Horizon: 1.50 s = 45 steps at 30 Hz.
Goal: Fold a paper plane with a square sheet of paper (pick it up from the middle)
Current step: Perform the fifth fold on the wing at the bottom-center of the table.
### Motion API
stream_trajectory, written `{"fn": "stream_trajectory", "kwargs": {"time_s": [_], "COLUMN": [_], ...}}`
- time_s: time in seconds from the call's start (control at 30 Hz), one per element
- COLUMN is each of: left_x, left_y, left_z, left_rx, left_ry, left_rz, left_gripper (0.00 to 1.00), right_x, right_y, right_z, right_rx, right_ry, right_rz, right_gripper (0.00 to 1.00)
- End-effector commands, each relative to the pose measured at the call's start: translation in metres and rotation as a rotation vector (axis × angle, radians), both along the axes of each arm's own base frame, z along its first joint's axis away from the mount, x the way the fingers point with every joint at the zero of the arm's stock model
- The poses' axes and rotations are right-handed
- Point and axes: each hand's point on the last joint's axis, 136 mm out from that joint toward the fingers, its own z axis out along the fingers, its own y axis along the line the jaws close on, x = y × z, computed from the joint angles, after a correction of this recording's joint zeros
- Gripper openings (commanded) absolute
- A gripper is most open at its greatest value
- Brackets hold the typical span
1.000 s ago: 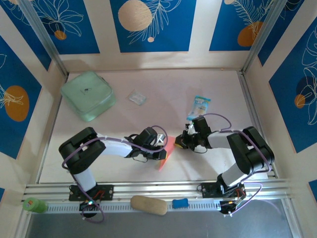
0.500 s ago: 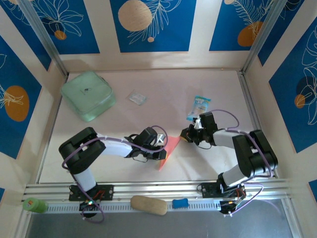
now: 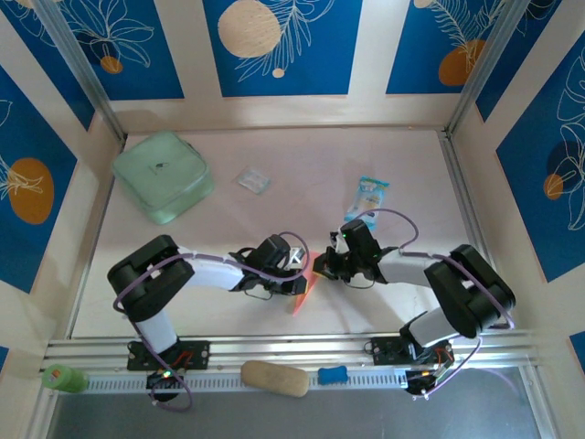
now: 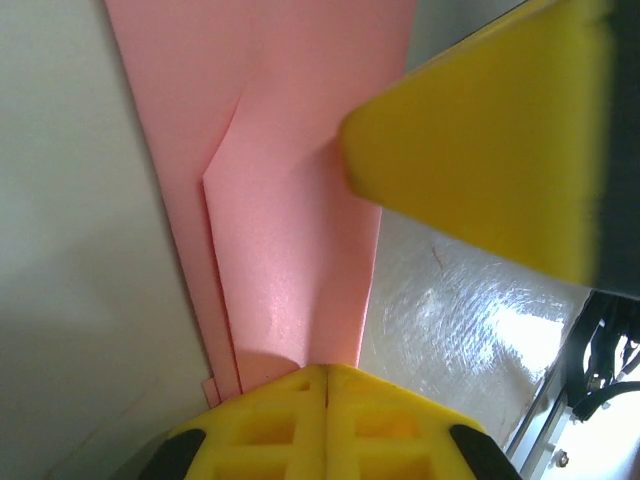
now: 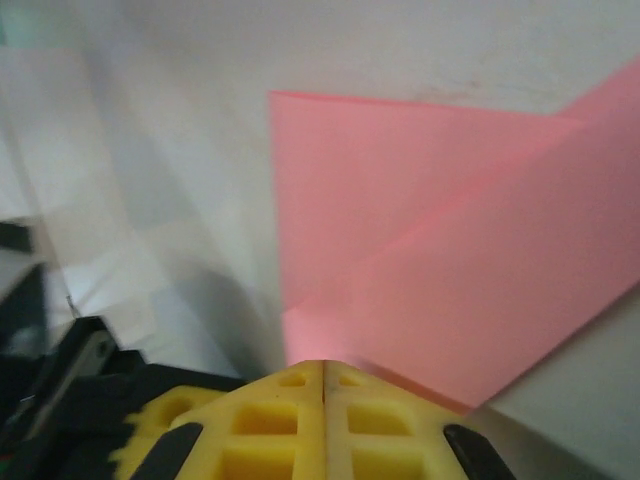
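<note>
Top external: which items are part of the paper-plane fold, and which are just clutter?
In the job: partly folded salmon-pink paper, left gripper, right gripper, both shut at the paper.

Lying about: mint-green pouch, small clear wrapper, blue-and-white snack packet; on the front rail, tan block, small blue piece, green object.

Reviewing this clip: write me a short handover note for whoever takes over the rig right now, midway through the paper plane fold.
Left hand: shut, tips at one end of the pink paper; I cannot tell whether it is pinching or pressing.
Right hand: shut, tips at a folded corner of the paper.
Paper: on the table between both hands.
Done: folded into a narrow, layered, tapering shape.
Left: probably sharpening creases and the last wing folds; the plane does not look finished.
</note>
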Motion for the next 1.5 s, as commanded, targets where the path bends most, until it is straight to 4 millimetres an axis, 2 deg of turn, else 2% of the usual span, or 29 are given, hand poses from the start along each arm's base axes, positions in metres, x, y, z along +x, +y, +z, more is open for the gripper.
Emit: {"fn": "stream_trajectory", "kwargs": {"time_s": [0.0, 0.17, 0.3, 0.47, 0.67, 0.77, 0.9, 1.07, 1.2, 1.47], "left_x": [-0.021, -0.024, -0.026, -0.035, -0.045, -0.047, -0.055, -0.056, -0.054, -0.052], "left_y": [0.037, 0.032, 0.028, 0.021, 0.022, 0.032, 0.046, 0.053, 0.056, 0.060], "left_z": [-0.036, -0.019, -0.003, 0.007, 0.002, -0.008, -0.027, -0.034, -0.035, -0.033], "left_rx": [0.176, 0.143, 0.154, 0.119, 0.093, 0.129, 0.171, 0.203, 0.220, 0.240], "left_ry": [0.082, 0.064, 0.027, 0.027, 0.048, 0.058, 0.098, 0.104, 0.096, 0.080], "left_rz": [0.011, -0.019, -0.054, -0.079, -0.077, -0.059, -0.028, -0.017, -0.009, 0.010], "left_gripper": [0.00, 0.00, 0.00, 0.01, 0.02, 0.00, 0.00, 0.00, 0.00, 0.00], "right_x": [-0.007, -0.014, -0.013, -0.012, -0.011, -0.010, -0.003, -0.006, -0.023, -0.057], "right_y": [-0.005, -0.015, -0.017, -0.017, -0.015, -0.013, -0.002, 0.015, 0.026, 0.032], "right_z": [-0.021, -0.038, -0.039, -0.037, -0.035, -0.032, -0.011, 0.012, 0.007, -0.018], "right_rx": [-0.035, -0.064, -0.078, -0.077, -0.070, -0.057, -0.013, 0.021, 0.019, -0.011], "right_ry": [0.052, 0.094, 0.101, 0.096, 0.092, 0.088, 0.052, 0.002, 0.017, 0.060], "right_rz": [-0.022, -0.067, -0.079, -0.084, -0.080, -0.073, -0.035, 0.034, 0.078, 0.115], "right_gripper": [0.02, 0.01, 0.01, 0.01, 0.01, 0.01, 0.02, 0.03, 0.03, 0.03]}}
